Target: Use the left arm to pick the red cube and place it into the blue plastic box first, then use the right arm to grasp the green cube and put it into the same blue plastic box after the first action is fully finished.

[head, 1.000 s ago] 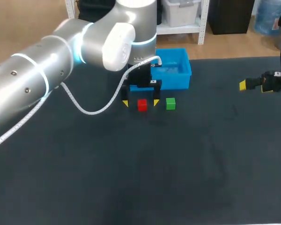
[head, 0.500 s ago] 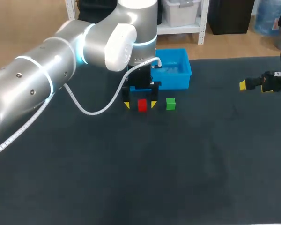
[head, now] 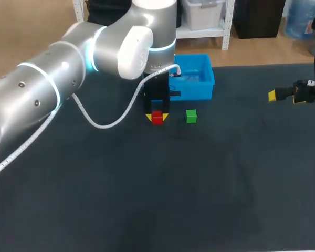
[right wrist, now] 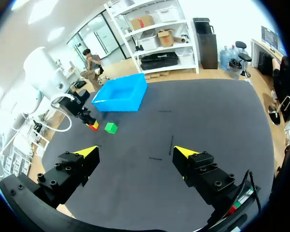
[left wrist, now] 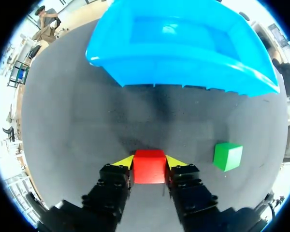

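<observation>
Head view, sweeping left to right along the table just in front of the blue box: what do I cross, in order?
red cube → green cube → right gripper

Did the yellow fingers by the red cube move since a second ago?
Yes. The left end effector's two yellow tips closed inward onto the red cube, just in front of the blue plastic box, which stayed put.

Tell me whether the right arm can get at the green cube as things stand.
Probably yes. The green cube sits uncovered, with bare table between it and the open right gripper. The left gripper, shut on the red cube, stands close beside it, not touching.
</observation>
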{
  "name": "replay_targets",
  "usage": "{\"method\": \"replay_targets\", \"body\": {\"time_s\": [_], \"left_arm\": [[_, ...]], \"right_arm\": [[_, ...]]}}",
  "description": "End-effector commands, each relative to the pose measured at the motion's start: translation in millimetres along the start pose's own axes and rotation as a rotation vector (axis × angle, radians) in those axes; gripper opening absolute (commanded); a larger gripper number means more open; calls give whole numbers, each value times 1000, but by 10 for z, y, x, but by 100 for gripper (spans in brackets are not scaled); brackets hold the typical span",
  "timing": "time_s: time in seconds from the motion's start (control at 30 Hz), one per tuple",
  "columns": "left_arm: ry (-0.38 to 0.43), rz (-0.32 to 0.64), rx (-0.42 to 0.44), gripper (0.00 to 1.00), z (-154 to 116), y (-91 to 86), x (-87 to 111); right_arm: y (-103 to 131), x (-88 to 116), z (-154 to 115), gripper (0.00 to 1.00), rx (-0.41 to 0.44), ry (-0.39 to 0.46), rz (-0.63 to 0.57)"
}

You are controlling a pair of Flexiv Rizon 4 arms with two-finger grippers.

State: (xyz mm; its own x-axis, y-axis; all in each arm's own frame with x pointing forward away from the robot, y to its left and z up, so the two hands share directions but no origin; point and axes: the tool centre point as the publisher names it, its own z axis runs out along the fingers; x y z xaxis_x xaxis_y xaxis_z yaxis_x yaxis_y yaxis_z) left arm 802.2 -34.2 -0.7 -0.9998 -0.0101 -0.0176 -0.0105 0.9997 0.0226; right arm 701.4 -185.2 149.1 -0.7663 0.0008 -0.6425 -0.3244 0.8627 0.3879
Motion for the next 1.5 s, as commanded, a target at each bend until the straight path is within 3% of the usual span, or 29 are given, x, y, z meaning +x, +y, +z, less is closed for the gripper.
{"method": "replay_targets", "body": {"time_s": [0.03,0.47,0.83,1.2,1.5], "left_arm": [[4,6,-4,0,-77,2,-14],[-39,52,-6,0,-465,114,-101],[-97,93,-4,0,-780,89,-215],[-115,126,9,0,-917,25,-357],[-132,153,-9,0,-1016,19,-588]], "right_arm": [[2,2,-5,100,3,0,-1],[2,2,-5,100,3,0,-1],[2,2,-5,100,3,0,-1],[2,2,-5,100,3,0,-1],[2,2,-5,100,3,0,-1]]}}
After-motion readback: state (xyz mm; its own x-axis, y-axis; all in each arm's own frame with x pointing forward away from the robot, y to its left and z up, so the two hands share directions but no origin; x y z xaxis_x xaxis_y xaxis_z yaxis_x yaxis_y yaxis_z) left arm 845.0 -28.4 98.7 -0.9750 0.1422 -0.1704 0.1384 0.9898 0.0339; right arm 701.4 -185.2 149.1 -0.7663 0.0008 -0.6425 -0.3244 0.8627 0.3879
